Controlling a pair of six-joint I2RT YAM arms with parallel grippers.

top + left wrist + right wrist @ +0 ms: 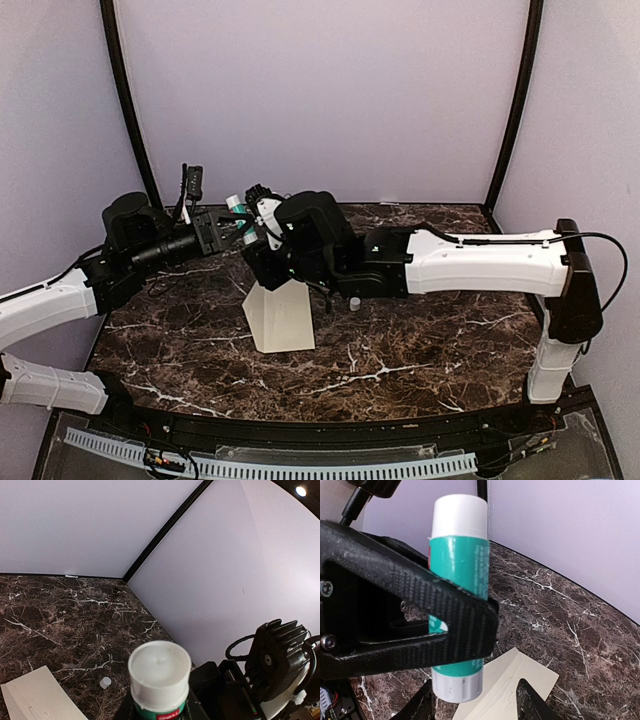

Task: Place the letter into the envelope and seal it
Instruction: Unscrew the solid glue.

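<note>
The cream envelope (pixel 282 316) lies flat on the marble table, its flap open; it also shows in the left wrist view (pixel 40 696) and the right wrist view (pixel 525 677). The letter is hidden from every view. My left gripper (pixel 226 230) (pixel 160 713) is raised above the table and shut on a teal glue stick (pixel 238 205) (pixel 160 672) (pixel 457 595) with white ends. My right gripper (pixel 256 212) (pixel 475 706) is open, its fingers (pixel 530 702) standing on either side of the stick's lower end with a gap.
A small white cap (pixel 353 303) (pixel 105 682) stands on the table just right of the envelope. Purple walls with black corner posts (pixel 510 110) close in the back and sides. Both arms meet above the table's rear left.
</note>
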